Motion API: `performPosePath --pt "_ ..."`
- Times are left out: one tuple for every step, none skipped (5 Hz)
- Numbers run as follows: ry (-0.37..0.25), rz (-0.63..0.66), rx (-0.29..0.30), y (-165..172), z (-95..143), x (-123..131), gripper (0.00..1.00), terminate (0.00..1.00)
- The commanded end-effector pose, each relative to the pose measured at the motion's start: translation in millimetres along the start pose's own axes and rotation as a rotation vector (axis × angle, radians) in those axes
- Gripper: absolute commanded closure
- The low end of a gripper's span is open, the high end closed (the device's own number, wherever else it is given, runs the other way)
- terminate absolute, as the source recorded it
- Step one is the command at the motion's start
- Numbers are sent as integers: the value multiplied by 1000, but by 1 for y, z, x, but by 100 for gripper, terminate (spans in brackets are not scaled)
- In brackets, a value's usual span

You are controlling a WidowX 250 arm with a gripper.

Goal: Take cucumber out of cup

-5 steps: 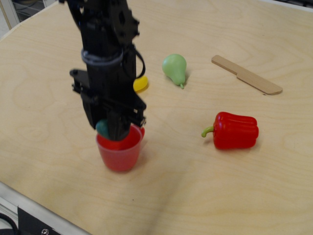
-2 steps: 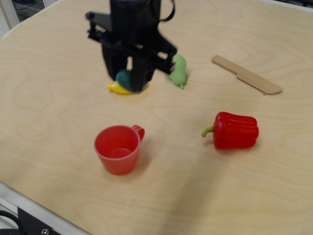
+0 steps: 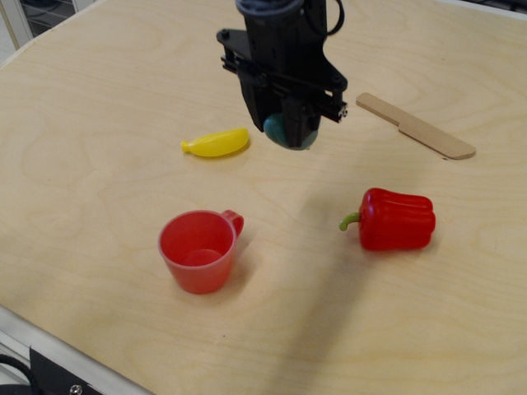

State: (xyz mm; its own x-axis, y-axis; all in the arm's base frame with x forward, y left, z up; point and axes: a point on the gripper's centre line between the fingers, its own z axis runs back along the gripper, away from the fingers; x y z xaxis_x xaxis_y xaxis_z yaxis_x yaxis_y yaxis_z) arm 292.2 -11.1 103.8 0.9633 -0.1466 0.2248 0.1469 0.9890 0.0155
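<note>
The red-pink cup (image 3: 198, 250) stands upright on the wooden table, near the front left, with its handle to the right; I see nothing inside it. My black gripper (image 3: 290, 132) is raised above the table, up and to the right of the cup. It is shut on the dark teal-green cucumber (image 3: 283, 132), which shows between the fingers at their tips. The cucumber is clear of the cup and held in the air.
A yellow banana-shaped toy (image 3: 216, 143) lies left of the gripper. A red bell pepper (image 3: 395, 218) lies at the right. A wooden knife (image 3: 415, 125) lies at the back right. The pale green pear is hidden behind the gripper. The table's front edge runs bottom left.
The gripper lifted the cucumber out of the cup, then carried it up and to the right. The cup has stayed in place. The pear is now hidden behind the gripper.
</note>
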Motion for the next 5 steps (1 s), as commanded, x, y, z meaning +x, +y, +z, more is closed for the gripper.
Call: performPosePath --pt "-58 74 43 20 -17 20 100 0" --pt "-11 100 55 27 -32 14 100 0" --pt "21 126 54 34 -51 4 100 0" --pt "43 145 60 42 -68 -4 100 0" --pt "42 143 18 42 -72 -8 100 0"
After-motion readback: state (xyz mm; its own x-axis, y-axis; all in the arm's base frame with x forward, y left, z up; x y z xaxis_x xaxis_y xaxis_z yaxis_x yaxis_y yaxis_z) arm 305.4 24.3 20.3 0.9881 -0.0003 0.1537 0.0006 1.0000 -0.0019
